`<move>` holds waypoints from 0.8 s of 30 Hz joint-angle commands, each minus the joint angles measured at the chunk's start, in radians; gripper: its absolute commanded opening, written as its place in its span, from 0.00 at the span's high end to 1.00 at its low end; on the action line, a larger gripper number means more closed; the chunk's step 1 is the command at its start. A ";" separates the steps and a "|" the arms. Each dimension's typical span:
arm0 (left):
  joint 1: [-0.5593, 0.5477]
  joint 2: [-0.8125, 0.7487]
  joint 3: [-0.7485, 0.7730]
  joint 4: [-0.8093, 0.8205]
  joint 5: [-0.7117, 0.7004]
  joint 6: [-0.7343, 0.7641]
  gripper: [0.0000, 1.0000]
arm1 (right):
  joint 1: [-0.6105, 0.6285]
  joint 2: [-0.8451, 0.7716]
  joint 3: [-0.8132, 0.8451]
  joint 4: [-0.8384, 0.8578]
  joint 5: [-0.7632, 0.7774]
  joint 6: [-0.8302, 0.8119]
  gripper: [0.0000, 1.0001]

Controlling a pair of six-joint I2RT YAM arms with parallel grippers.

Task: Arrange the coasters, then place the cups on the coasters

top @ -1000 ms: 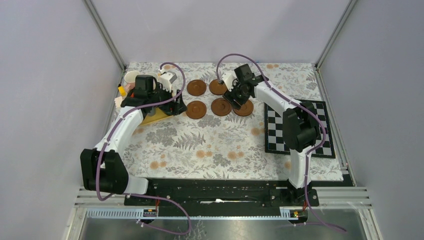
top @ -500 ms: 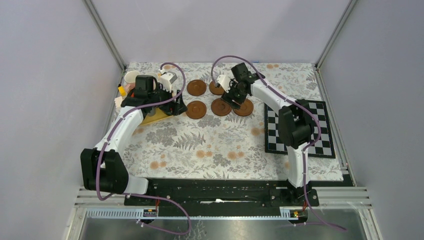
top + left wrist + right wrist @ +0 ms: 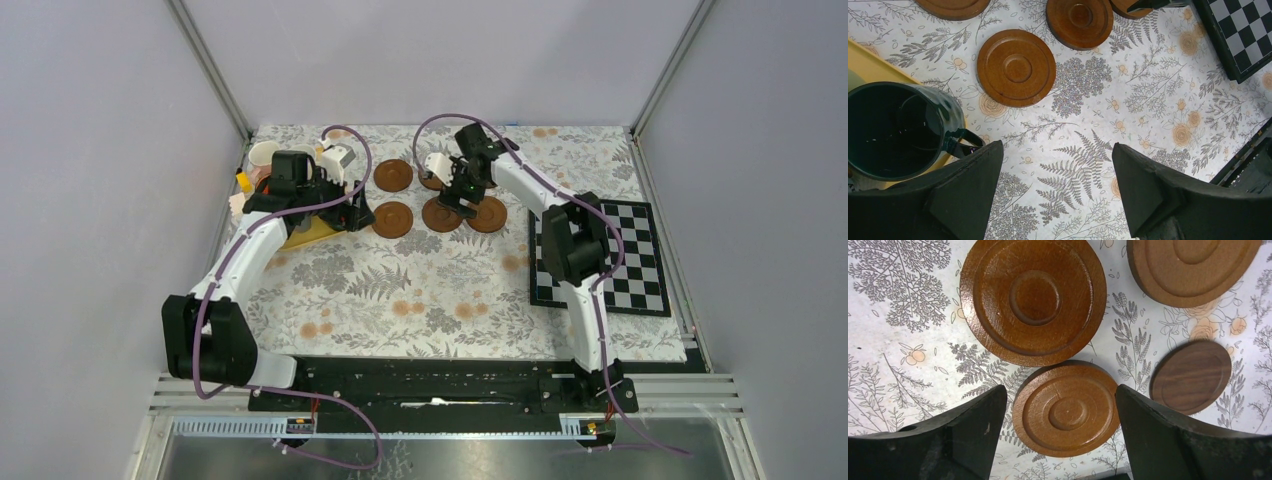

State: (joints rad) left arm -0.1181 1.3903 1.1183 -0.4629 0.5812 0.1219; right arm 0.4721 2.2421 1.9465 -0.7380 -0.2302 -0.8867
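Left gripper (image 3: pixel 1058 160) spread wide, hanging by the dark green cup (image 3: pixel 893 130) on the yellow tray (image 3: pixel 868 62). Farther out, right gripper (image 3: pixel 1059 395) unclenched, straddling a coaster (image 3: pixel 1066 411) just beside the neighbouring coaster (image 3: pixel 1033 297). I'd lift straight up without nudging it.

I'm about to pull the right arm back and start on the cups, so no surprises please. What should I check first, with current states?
1. Right gripper jaws open, clear of the coaster below: ok.
2. That coaster lying flat: ok.
3. Gap to the neighbouring coaster: not ok, their rims appear to touch.
4. All six coasters laid out: cannot tell, the top view shows five.
5. Left gripper jaws open, empty: ok.
6. Dark green cup upright on the yellow tray: ok.
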 commanded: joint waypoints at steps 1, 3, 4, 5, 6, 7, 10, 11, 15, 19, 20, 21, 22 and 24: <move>0.005 0.000 0.007 0.008 0.037 0.010 0.13 | 0.005 0.038 0.071 -0.070 -0.031 -0.055 0.13; 0.005 -0.001 0.006 0.003 0.038 0.017 0.13 | 0.006 0.059 0.100 -0.093 -0.031 -0.066 0.12; 0.005 -0.001 0.006 0.001 0.037 0.018 0.13 | 0.006 0.068 0.113 -0.107 -0.031 -0.070 0.12; 0.005 0.001 0.009 -0.002 0.037 0.020 0.13 | 0.005 0.077 0.125 -0.117 -0.029 -0.073 0.12; 0.005 0.002 0.009 -0.004 0.038 0.021 0.13 | 0.005 0.086 0.137 -0.125 -0.028 -0.075 0.11; 0.005 0.004 0.011 -0.005 0.038 0.022 0.13 | 0.005 0.095 0.147 -0.134 -0.027 -0.080 0.11; 0.005 0.006 0.012 -0.005 0.040 0.019 0.13 | 0.005 0.119 0.171 -0.159 -0.029 -0.094 0.11; 0.005 0.006 0.012 -0.005 0.042 0.017 0.13 | 0.005 0.124 0.174 -0.163 -0.030 -0.097 0.11; 0.005 0.009 0.012 -0.006 0.044 0.015 0.13 | 0.005 0.136 0.186 -0.176 -0.041 -0.110 0.11; 0.005 0.006 0.015 -0.008 0.044 0.016 0.13 | 0.004 0.155 0.203 -0.193 -0.041 -0.124 0.10; 0.005 0.006 0.014 -0.007 0.045 0.016 0.13 | 0.005 0.160 0.209 -0.196 -0.041 -0.127 0.10; 0.005 0.006 0.016 -0.009 0.045 0.016 0.13 | 0.005 0.164 0.214 -0.198 -0.039 -0.128 0.09; 0.005 0.007 0.016 -0.011 0.045 0.016 0.13 | 0.005 0.168 0.217 -0.200 -0.037 -0.132 0.09; 0.005 0.007 0.016 -0.011 0.045 0.016 0.13 | 0.006 0.178 0.223 -0.202 -0.034 -0.138 0.09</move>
State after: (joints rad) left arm -0.1181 1.3968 1.1183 -0.4805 0.5949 0.1268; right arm 0.4721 2.3981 2.1197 -0.9020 -0.2493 -0.9943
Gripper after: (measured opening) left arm 0.866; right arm 0.906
